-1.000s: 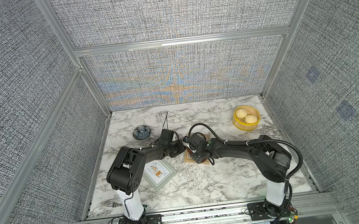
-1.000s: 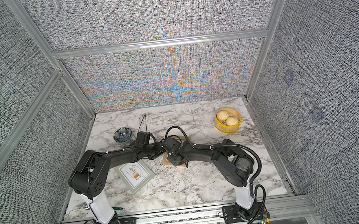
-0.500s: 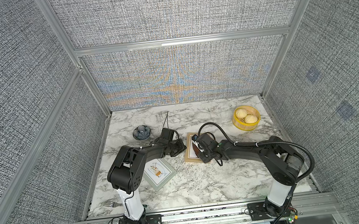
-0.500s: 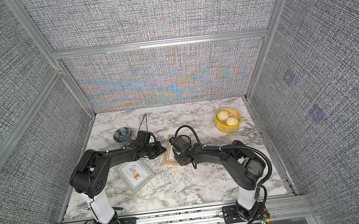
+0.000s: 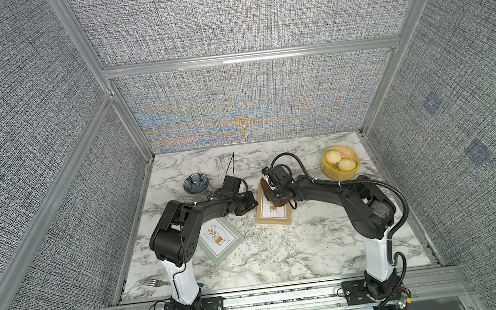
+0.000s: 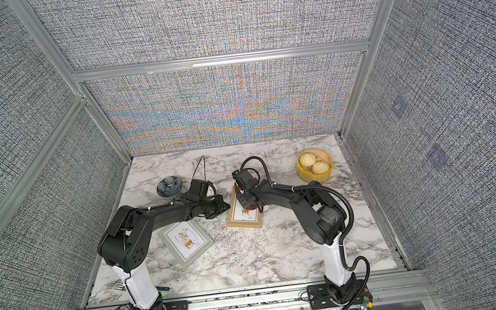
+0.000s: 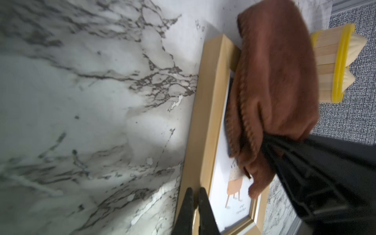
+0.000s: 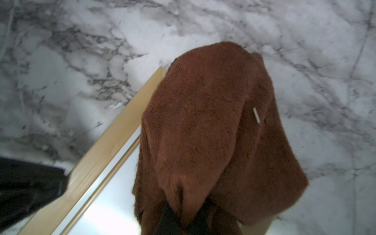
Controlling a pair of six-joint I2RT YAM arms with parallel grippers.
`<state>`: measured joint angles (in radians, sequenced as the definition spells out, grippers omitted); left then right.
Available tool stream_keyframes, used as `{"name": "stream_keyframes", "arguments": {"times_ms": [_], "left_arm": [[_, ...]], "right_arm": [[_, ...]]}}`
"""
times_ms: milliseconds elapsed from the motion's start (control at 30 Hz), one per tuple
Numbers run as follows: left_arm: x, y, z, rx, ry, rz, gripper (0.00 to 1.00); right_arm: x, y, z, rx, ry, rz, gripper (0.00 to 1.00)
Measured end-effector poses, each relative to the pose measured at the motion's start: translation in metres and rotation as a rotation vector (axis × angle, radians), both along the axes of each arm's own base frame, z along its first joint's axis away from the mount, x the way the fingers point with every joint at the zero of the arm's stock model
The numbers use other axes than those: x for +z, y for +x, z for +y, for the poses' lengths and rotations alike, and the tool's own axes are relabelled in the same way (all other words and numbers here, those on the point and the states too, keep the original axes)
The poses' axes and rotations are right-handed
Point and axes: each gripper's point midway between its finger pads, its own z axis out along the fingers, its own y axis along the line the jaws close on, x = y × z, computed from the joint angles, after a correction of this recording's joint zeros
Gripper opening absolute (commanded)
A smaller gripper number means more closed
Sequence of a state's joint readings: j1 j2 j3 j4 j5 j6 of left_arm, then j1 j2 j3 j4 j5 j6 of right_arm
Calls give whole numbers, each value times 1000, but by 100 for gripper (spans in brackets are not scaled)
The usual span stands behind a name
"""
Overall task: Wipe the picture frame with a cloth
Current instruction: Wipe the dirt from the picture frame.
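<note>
Right claw [image 8: 183,221] is clenched on the reddish-brown cloth [image 8: 213,132]. The cloth hangs bunched ahead of its tips and drapes over the end of the wooden picture frame [image 5: 274,221], which lies flat on the marble counter [image 5: 299,251] right beneath that claw. Left claw [image 7: 195,203] is squeezed closed on nothing, its tips against the frame's side rail, with the cloth just beside it.
</note>
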<state>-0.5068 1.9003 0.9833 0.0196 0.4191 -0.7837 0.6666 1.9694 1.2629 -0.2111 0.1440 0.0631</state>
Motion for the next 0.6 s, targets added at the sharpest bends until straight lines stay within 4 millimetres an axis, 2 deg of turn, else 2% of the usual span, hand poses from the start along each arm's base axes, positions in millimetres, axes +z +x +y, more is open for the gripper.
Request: {"name": "stream_keyframes", "arguments": {"times_ms": [233, 300, 433, 600], "left_arm": [[1, 1, 1, 14, 1, 2, 7], [1, 1, 1, 19, 0, 5, 7], [2, 1, 1, 29, 2, 7, 7], [2, 0, 2, 30, 7, 11, 7]], "right_arm": [[-3, -59, -5, 96, 39, 41, 2], [-1, -65, -6, 109, 48, 51, 2], [-5, -49, -2, 91, 34, 76, 2], [-3, -2, 3, 1, 50, 36, 2]]}}
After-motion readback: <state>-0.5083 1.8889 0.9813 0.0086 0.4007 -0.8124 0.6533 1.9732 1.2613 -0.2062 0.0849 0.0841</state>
